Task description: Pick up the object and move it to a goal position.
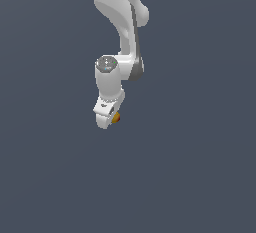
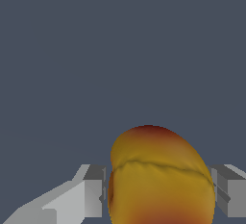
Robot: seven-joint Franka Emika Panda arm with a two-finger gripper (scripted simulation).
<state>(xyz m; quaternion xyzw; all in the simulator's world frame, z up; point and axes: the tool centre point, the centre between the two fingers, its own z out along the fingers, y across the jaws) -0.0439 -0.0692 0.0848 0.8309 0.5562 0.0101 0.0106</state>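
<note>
Yellow-orange object: the object [image 2: 161,180] fills the nearest part of the wrist view, a rounded, fruit-like body with a dark red patch at its far end and a thin crease running across its middle.
Long axis: in the wrist view the object looks longer than it is wide, its long axis running away from the camera and leaning a little to one side; the red end points away from the wrist, out beyond the fingers.
Near end: cut off by the edge of the wrist picture, so its full length cannot be told.
Fingers: one grey finger [image 2: 91,192] stands at one flank of the object and the other [image 2: 230,189] at the opposite flank.
Gripper state: the fingers stand wide apart, about the object's width, with a thin gap showing at the left finger.
Finger placement: the fingers flank the object below its crease, at its widest part.
Object in the exterior view: only a small orange sliver of the object [image 1: 116,118] shows, peeking out at the white gripper [image 1: 107,117] on the exterior view's right side; its direction cannot be read there.
Arm: the white arm [image 1: 120,22] comes down from the top of the exterior view, bends at a joint with a grey round cap [image 1: 106,64], and ends in the gripper pointing downward and slightly tilted.
Background: a plain dark grey-blue surface [image 1: 200,177] lies behind everything in both views; whether the object touches it cannot be told.
</note>
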